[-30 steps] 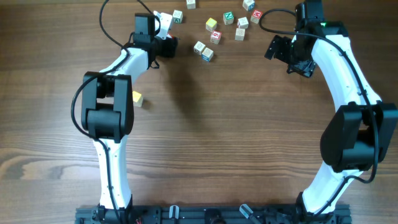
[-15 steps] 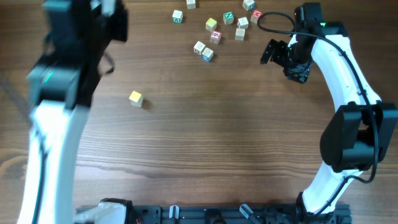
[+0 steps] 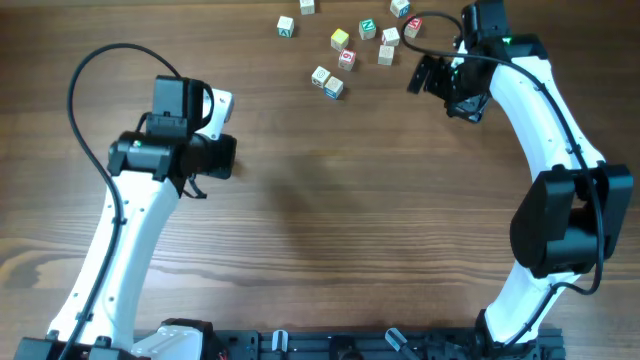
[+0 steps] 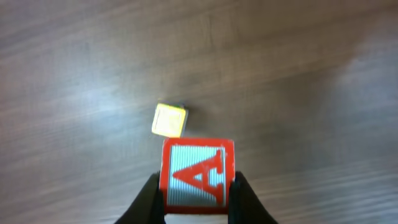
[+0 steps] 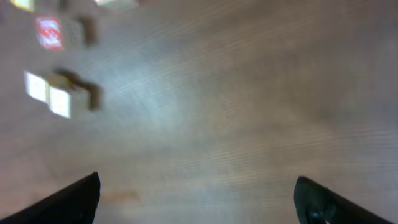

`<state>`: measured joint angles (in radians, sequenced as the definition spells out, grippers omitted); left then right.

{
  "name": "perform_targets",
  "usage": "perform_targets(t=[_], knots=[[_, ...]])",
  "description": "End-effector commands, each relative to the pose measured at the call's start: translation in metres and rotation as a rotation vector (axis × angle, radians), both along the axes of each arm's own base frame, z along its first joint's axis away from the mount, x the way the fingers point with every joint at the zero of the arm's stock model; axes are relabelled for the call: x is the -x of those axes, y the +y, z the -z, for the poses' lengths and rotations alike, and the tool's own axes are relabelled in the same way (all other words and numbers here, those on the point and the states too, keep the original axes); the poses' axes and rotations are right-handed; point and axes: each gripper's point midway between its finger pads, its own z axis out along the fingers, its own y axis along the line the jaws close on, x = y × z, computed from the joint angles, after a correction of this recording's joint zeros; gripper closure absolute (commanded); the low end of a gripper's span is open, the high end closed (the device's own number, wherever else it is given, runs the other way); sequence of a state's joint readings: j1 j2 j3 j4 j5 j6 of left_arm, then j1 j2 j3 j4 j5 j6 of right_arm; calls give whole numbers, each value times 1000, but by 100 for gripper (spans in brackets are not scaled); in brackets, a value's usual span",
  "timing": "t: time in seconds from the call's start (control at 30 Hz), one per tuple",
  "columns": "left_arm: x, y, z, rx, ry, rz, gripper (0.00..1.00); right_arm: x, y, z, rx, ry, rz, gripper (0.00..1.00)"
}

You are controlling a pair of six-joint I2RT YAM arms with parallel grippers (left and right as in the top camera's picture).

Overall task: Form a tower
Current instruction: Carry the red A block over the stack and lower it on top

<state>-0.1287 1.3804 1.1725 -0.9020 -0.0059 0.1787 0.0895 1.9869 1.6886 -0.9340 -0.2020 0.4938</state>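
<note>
Between the fingers [image 4: 144, 200] of the left claw [image 4: 196, 186], pinching a small red-framed wooden cube [image 4: 198, 171] by its two sides, the face with a red letter A on white stripes facing the wrist camera. Just beyond the fingertips and lower, on the brown wooden table [image 4: 311, 74], lying flat: a small pale yellow wooden cube [image 4: 169, 120], its near edge showing just beyond the top edge of the held cube. Looking smaller than the held cube, so sitting farther down; touching or apart, not showing from this view. Seen from overhead, hiding both cubes under the left claw's black body.

Well apart from the left claw, spreading wide and holding nothing: the right claw [image 5: 196, 208], only its two dark fingertips showing at the lower corners of its own view. Ahead of the right claw, off to the left side of that view, lying blurred: a pair of pale wooden cubes [image 5: 60, 101] side by side, and beyond them a wooden cube with a red-and-white face [image 5: 50, 32]. Near that claw in the overhead view, lying scattered: small wooden letter cubes [image 3: 340, 38].
</note>
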Motion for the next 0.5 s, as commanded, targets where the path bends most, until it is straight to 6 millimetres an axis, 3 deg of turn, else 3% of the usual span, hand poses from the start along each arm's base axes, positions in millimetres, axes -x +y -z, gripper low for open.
perform_targets(t=[0.0,0.13,0.37,0.47], knots=[[-9,17,12,-55,-47,-54,96,-23,4,-1,-13,-86,2,0],[-10,35,29,-62,-52,-106,96,-41,5,-10,-20,-173,3,0],[-18,27,46,18,-94,-86,96,-41,5,-10,-21,-173,2,0],[-16,27,64,15,-66,-86,96,-41,5,-10,-20,-173,2,0]])
